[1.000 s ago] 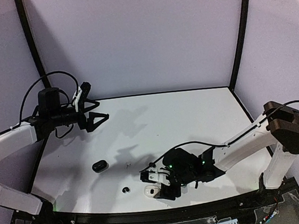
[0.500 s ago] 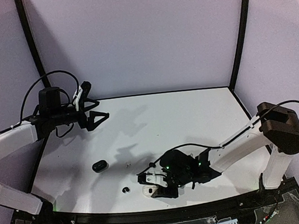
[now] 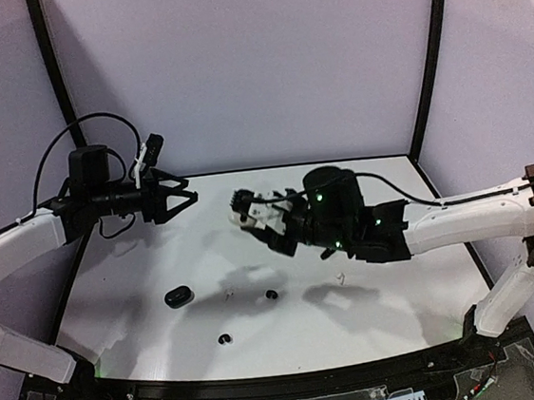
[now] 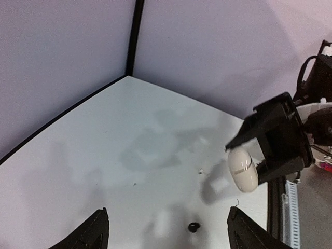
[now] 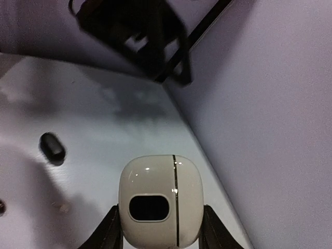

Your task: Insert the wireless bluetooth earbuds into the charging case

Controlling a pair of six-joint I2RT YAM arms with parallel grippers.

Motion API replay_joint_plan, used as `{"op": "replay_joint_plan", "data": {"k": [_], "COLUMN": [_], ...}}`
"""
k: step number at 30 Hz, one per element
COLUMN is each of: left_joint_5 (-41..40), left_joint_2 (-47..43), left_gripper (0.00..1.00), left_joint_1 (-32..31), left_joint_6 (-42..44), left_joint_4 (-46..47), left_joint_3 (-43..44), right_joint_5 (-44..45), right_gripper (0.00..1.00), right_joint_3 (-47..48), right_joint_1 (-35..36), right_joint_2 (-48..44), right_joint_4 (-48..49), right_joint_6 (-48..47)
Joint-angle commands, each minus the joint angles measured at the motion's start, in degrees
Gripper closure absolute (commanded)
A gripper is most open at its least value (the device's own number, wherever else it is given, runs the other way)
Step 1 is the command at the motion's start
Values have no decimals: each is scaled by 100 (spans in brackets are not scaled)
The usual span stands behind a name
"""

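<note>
The glossy white charging case (image 5: 160, 199) has been lifted from the near edge, clamped in the right gripper (image 5: 160, 233); the left gripper (image 4: 167, 233) is spread; tiny black earbuds (image 3: 271, 295) are left uninserted.

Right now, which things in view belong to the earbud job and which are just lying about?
Job: white charging case, gripped; black case; black earbud mid-table; black earbud near front edge; small white piece, possibly an earbud.
Not the job: table; black frame post.
</note>
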Motion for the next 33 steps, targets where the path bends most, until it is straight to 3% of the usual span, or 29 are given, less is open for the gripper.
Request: {"op": "replay_joint_plan", "data": {"k": [1,4,9,12,15,22,24,27,33], "left_joint_5": [821,1081,1205,1406,847,768,800,801,865], "left_joint_2": [72,64,120,98,115,368,385,376,347], "left_gripper": [19,14,13,19,28,38,50,57,56], "left_joint_1": [-158,-337,-410,-453,-571,-658,-688,-731,-735], "left_joint_6": [-728,-597,-821,-804,-329,-584,-484,-136,-208], "left_joint_4": [13,131,490,576,321,428,389,148,27], "left_joint_3": [518,741,843,864,884,1236,1277,1256,1134], "right_joint_5": [863,680,402,381,61,-88,-94,-80,-125], "right_gripper": [86,87,85,85,85,84,84,84,84], "right_joint_3": [279,630,1140,1219,1226,1171,1196,1219,1266], "right_joint_1": [-46,-168,-180,-173,-149,-114,-112,-115,-112], "right_joint_2": [22,151,446,462,369,319,329,334,388], "right_joint_4": [1068,1455,1580,1666,1568,1525,1529,1588,1682], "right_joint_6": [-1894,-2217,-2594,-2738,-2750,-3111,-3095,-3101,-3148]}}
